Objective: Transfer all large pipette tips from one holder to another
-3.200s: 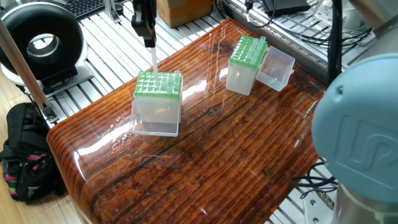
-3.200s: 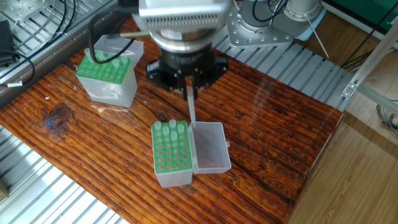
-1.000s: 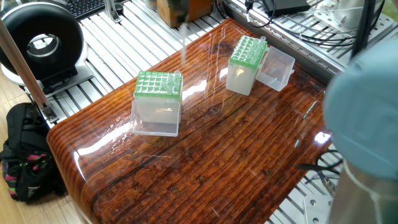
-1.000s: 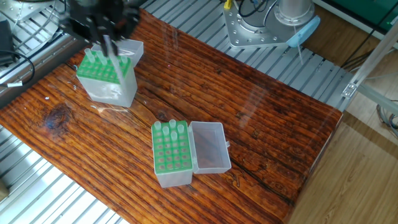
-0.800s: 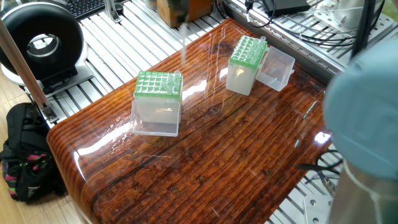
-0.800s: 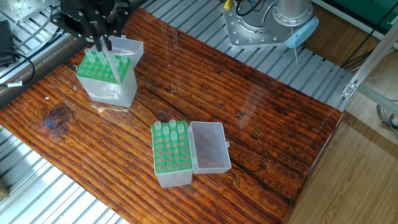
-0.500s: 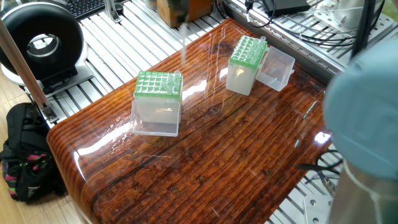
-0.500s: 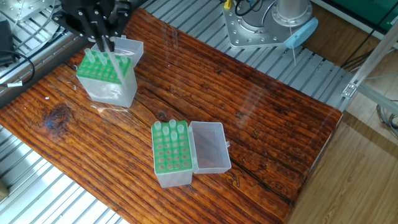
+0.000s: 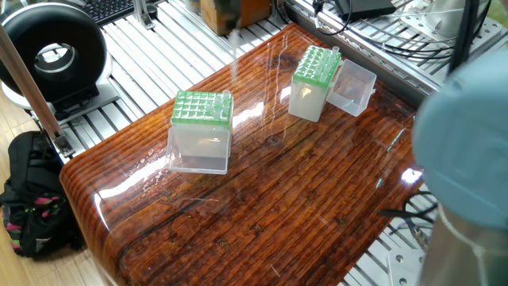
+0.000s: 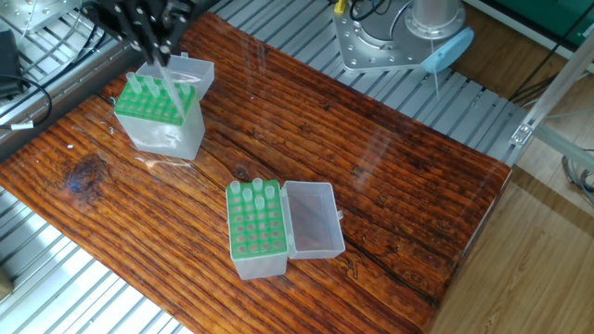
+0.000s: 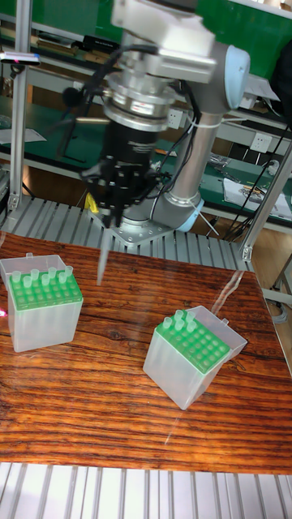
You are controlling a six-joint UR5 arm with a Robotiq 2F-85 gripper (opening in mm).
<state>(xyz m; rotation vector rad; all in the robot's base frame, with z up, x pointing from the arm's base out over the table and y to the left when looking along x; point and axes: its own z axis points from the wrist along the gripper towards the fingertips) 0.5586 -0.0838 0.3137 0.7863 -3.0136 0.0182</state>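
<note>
My gripper (image 10: pixel 156 46) (image 11: pixel 111 220) is shut on a large pipette tip (image 10: pixel 169 83) (image 11: pixel 102 259), which hangs point down. The tip hovers in the air beside the far green-topped holder (image 10: pixel 158 121) (image 11: pixel 42 312), not yet over it. That holder has a row of several tips along its back edge. The other holder (image 10: pixel 255 232) (image 11: pixel 191 353) stands with its lid open and shows five tips at one end. In one fixed view both holders show (image 9: pixel 200 131) (image 9: pixel 311 79); the gripper (image 9: pixel 227 17) is only a blur at the top edge.
An open clear lid (image 10: pixel 311 218) hangs off the near holder and another lid (image 9: pixel 351 87) off the far one. Slotted aluminium rails (image 10: pixel 56 278) surround the wooden table (image 10: pixel 390 186). A black round device (image 9: pixel 51 56) and the arm's base (image 10: pixel 408 37) stand off the table.
Over the last three seconds the gripper carried the tip from the five-tip holder across towards the other holder. In the last half second it rose slightly.
</note>
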